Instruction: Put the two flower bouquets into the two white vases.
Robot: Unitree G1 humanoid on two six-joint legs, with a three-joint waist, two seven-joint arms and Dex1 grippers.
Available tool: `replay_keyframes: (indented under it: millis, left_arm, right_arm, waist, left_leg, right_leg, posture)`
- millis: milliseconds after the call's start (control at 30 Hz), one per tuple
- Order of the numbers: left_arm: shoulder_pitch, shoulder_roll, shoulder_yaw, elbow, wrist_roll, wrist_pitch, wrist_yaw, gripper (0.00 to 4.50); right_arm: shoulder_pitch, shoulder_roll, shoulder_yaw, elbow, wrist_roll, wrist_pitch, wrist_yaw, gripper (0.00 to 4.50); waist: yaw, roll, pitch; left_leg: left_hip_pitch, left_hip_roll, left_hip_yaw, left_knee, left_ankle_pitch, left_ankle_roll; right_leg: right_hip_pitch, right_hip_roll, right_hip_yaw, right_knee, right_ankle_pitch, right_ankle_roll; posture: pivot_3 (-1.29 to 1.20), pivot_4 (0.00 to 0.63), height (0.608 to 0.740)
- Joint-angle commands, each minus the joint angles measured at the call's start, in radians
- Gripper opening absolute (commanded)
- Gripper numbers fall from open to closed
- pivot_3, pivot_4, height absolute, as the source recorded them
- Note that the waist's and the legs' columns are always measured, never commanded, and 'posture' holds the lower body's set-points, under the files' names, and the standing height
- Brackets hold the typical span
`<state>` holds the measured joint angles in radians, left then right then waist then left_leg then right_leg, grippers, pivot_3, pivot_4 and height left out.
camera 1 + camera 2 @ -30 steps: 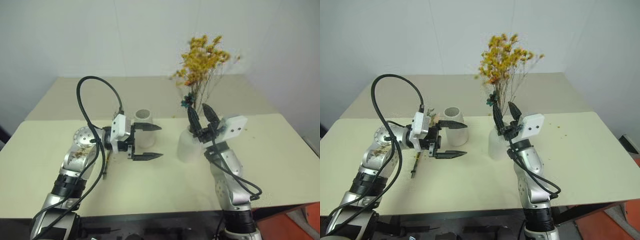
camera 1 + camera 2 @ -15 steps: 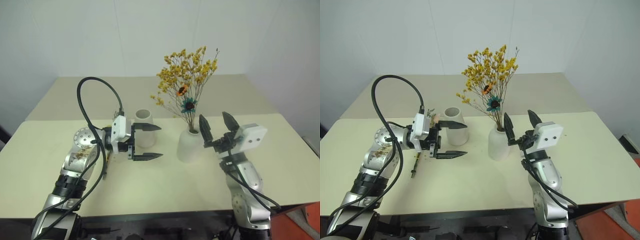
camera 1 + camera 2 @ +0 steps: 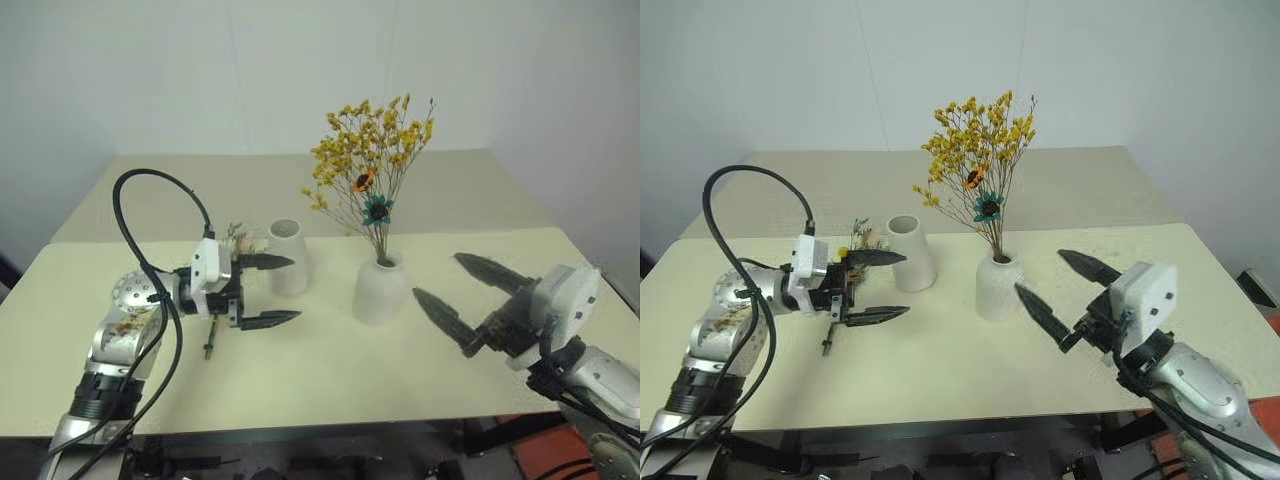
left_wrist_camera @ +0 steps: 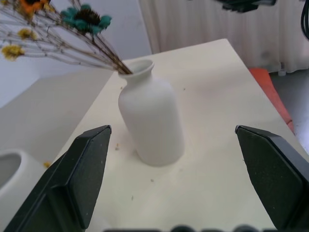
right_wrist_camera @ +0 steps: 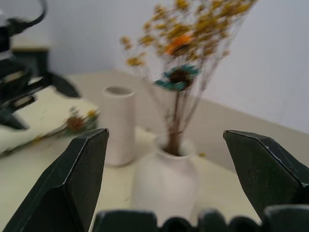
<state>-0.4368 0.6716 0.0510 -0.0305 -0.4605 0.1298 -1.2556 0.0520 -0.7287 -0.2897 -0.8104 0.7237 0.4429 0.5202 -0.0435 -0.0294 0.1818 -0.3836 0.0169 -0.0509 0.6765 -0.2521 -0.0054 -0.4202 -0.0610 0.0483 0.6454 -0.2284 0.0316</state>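
White vases: you have the squat narrow-necked vase (image 3: 380, 291) near the middle of the cream table (image 3: 330, 375), and the taller wide-mouthed vase (image 3: 286, 256) just to its left, both upright and apart.
Yellow bouquet: your bushy yellow-orange spray (image 3: 372, 165) now stands upright in the squat vase by its stems; a second ago it leaned right with the right gripper's fingers around the stems.
Right gripper: your right gripper (image 3: 462, 301) has let go and drawn back to the right of the squat vase, well clear of it, fingers spread wide with nothing between them.
Left gripper: your left gripper (image 3: 266, 291) has slid a little left, away from the tall vase, fingers spread wide and empty, pointing right.
Second bouquet: the sparse sprig (image 3: 846, 280) lies flat on the table behind the left gripper, left of the tall vase, not yet in any vase.
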Motion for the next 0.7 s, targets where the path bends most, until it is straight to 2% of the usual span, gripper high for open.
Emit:
replay_keyframes:
  millis: [33, 67, 167, 267, 367, 533, 600, 700]
  left_arm:
    - [0.082, 0.030, 0.100, -0.134, -0.014, 0.102, 0.154, 4.50]
    - [0.105, 0.031, 0.116, -0.168, -0.009, 0.137, 0.208, 4.50]
    - [0.130, -0.003, 0.142, -0.318, 0.036, 0.396, 0.509, 4.50]
    - [0.161, -0.008, 0.127, -0.511, 0.116, 0.652, 0.736, 4.50]
    - [0.137, -0.020, 0.089, -0.622, 0.178, 0.901, 0.897, 4.50]
    - [-0.001, -0.092, 0.058, -0.632, 0.237, 1.388, 1.066, 4.50]
    - [-0.050, -0.126, 0.053, -0.612, 0.256, 1.469, 1.111, 4.50]
    - [-0.082, -0.176, 0.058, -0.541, 0.268, 1.485, 1.158, 4.50]
  right_arm:
    - [-0.046, -0.117, -0.032, -0.046, 0.093, 0.068, 0.096, 4.47]
    - [-0.057, -0.149, -0.032, -0.045, 0.099, 0.076, 0.118, 4.47]
    - [-0.105, -0.259, -0.009, -0.017, 0.088, 0.088, 0.226, 4.47]
    - [-0.183, -0.296, 0.037, 0.035, 0.087, 0.088, 0.288, 4.47]
    - [-0.261, -0.321, 0.082, 0.090, 0.086, 0.100, 0.353, 4.47]
    - [-0.409, -0.349, 0.184, 0.184, 0.060, 0.115, 0.470, 4.47]
    - [-0.452, -0.350, 0.218, 0.211, 0.043, 0.110, 0.512, 4.47]
    - [-0.507, -0.344, 0.261, 0.238, 0.019, 0.107, 0.556, 4.47]
  waist:
    - [0.001, 0.000, 0.000]
    - [0.002, 0.000, 0.000]
    - [0.010, -0.002, 0.001]
    - [0.022, -0.004, 0.001]
    - [0.026, -0.005, 0.001]
    - [0.030, -0.005, 0.002]
    - [0.030, -0.005, 0.002]
    - [0.030, -0.005, 0.002]
  left_leg:
    - [0.000, 0.000, 0.000, 0.000, 0.000, 0.000]
    - [0.000, 0.000, 0.000, 0.000, 0.000, 0.000]
    - [-0.001, 0.000, 0.000, 0.001, 0.000, 0.000]
    - [-0.001, 0.000, -0.002, 0.001, 0.000, 0.000]
    - [-0.001, 0.000, -0.001, 0.001, 0.000, 0.000]
    - [-0.001, 0.000, -0.002, 0.001, 0.000, 0.000]
    - [-0.001, 0.000, -0.002, 0.001, 0.000, 0.000]
    - [-0.002, 0.000, -0.002, 0.001, 0.000, 0.000]
  right_leg:
    - [0.000, 0.000, 0.000, 0.000, 0.000, 0.000]
    - [0.000, 0.000, 0.000, -0.001, 0.000, 0.000]
    - [0.000, -0.001, 0.000, -0.001, 0.000, 0.001]
    - [0.001, 0.000, -0.003, -0.002, 0.000, 0.001]
    - [0.001, -0.001, -0.002, -0.003, 0.000, 0.002]
    - [0.001, 0.000, -0.003, -0.002, 0.000, 0.001]
    - [0.001, 0.000, -0.003, -0.002, 0.000, 0.001]
    - [0.000, 0.000, -0.003, -0.003, 0.002, -0.002]
  posture:
    - [0.00, 0.150, 0.740]
    - [0.00, 0.150, 0.740]
    - [0.00, 0.150, 0.740]
    - [0.00, 0.150, 0.740]
    - [0.00, 0.150, 0.740]
    - [0.00, 0.150, 0.740]
    - [0.00, 0.150, 0.740]
    - [0.00, 0.150, 0.740]
